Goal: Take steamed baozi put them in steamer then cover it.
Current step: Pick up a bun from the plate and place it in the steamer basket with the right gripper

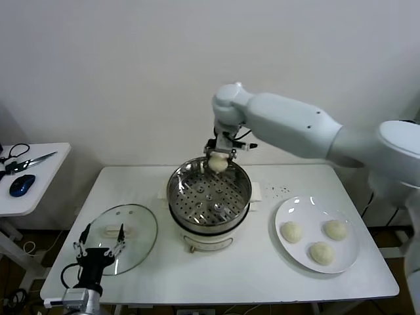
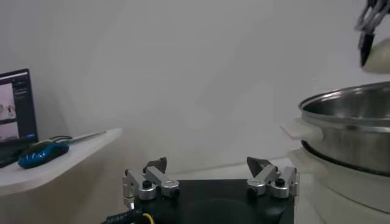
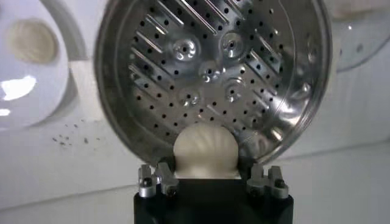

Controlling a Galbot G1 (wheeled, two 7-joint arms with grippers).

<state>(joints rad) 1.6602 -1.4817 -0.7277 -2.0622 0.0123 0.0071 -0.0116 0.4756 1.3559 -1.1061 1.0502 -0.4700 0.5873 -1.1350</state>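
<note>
White table (image 1: 164, 275) has the steamer (image 1: 209, 197) in the middle, glass cover (image 1: 125, 236) on its left, white plate (image 1: 318, 220) on its right.

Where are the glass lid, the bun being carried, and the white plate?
Glass lid (image 1: 134, 226): head view, on the clear glass beside its handle.
Carried bun (image 3: 205, 152): right wrist view, middle of its rounded top.
White plate (image 1: 308, 211): head view, bare middle between the buns.

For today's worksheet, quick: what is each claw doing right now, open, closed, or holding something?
Left claw: open, empty, by the glass lid.
Right claw: closed on a baozi above the steamer's far rim.
</note>
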